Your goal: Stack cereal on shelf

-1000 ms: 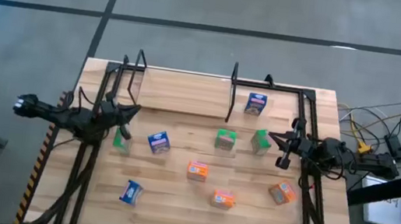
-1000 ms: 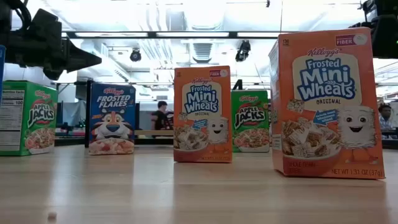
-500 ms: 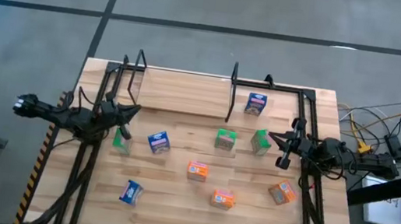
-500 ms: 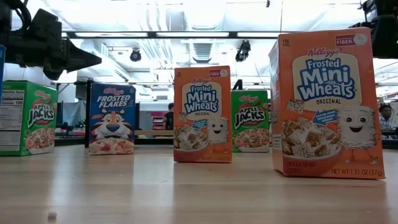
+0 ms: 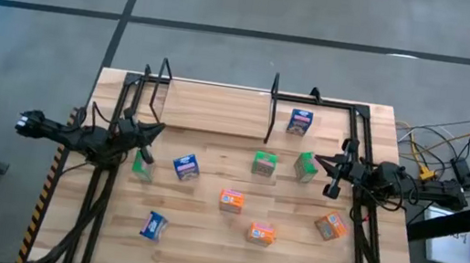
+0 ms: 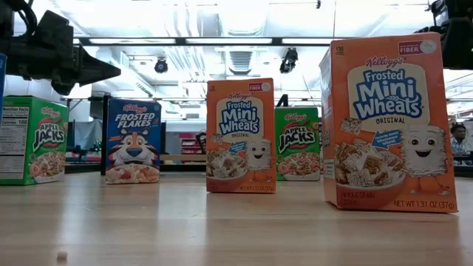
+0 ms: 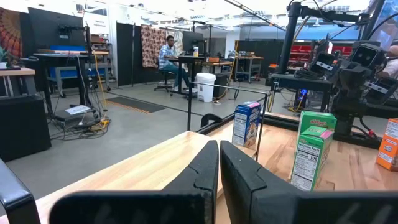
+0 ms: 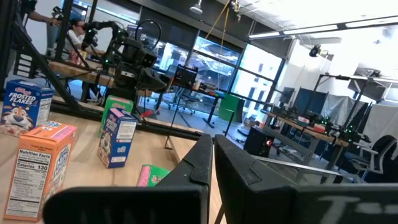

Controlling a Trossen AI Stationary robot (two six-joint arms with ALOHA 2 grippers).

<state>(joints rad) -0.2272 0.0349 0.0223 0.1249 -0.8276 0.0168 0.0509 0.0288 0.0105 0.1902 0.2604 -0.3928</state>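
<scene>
Waiting to begin stacking the small printed cardboard cereal boxes (image 5: 265, 163).
Both tools, left (image 5: 150, 132) and right (image 5: 326, 166), hover pressed together; the light wood shelf (image 5: 215, 108) looks bare, boxes scattered across the worktop (image 5: 200, 247).

Two dark arms are seen from above — the left arm (image 5: 87, 137) and the right arm (image 5: 389, 179) — each built from slim black segments with bulky joints. Thin cables are routed along both. The left gripper (image 7: 219, 163) and the right gripper (image 8: 212, 155) are formed by two matte black fingers (flat inner faces, bevelled edges) tapering to blunt tips.
</scene>
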